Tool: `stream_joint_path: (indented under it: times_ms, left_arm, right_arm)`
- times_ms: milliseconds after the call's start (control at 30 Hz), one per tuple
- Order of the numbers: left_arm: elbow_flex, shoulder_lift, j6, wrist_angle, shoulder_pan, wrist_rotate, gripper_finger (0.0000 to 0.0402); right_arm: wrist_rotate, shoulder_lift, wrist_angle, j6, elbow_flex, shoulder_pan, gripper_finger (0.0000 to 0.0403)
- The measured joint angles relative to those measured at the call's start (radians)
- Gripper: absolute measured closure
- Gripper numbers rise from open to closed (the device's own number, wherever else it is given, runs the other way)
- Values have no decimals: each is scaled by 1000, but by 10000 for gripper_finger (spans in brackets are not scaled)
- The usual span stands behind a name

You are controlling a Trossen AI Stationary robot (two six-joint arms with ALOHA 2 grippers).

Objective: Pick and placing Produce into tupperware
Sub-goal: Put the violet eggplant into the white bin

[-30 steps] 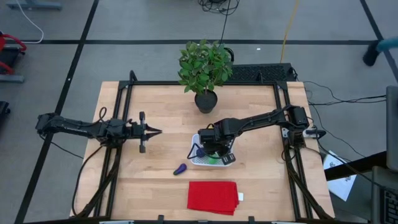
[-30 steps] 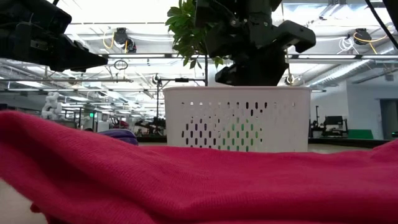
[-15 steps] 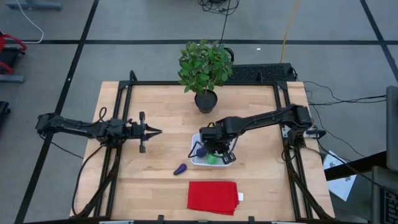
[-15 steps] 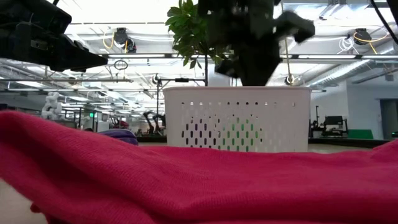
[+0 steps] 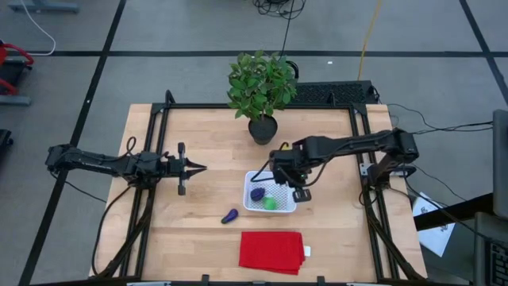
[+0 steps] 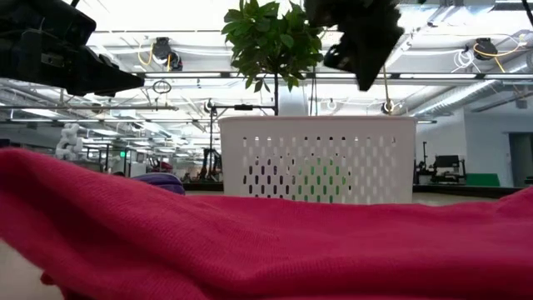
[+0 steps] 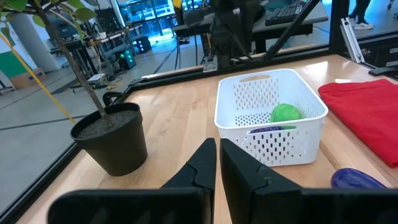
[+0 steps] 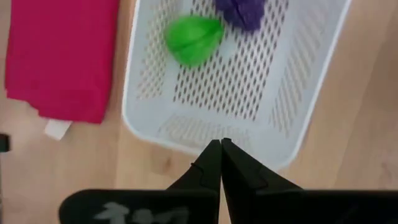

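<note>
My cloth point(image 6: 250, 242) fills low view's foreground, hides table surface and basket point(image 6: 316, 158) base. Long purple piece point(image 6: 158, 180) mostly hidden behind cloth fold there; cut by edge in left wrist view. Round purple piece point(image 8: 241, 11) cut off by edge in right wrist view.
</note>
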Motion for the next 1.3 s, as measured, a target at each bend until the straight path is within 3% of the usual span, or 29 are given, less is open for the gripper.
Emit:
stream_joint_path:
  times_ms: [400, 567, 867, 1300]
  left_arm:
    - [0, 0, -5, 0, 0, 0, 376]
    - [0, 0, -13, 0, 0, 0, 376]
    - [0, 0, -15, -1, 0, 0, 376]
    - [0, 0, -15, -4, 0, 0, 376]
  right_arm:
    - [27, -160, -38, 84, 0, 26, 403]
    - [106, -201, -63, 109, 0, 19, 403]
    - [133, -265, -93, 119, -28, 5, 403]
    - [162, -608, 113, 120, -276, -63, 403]
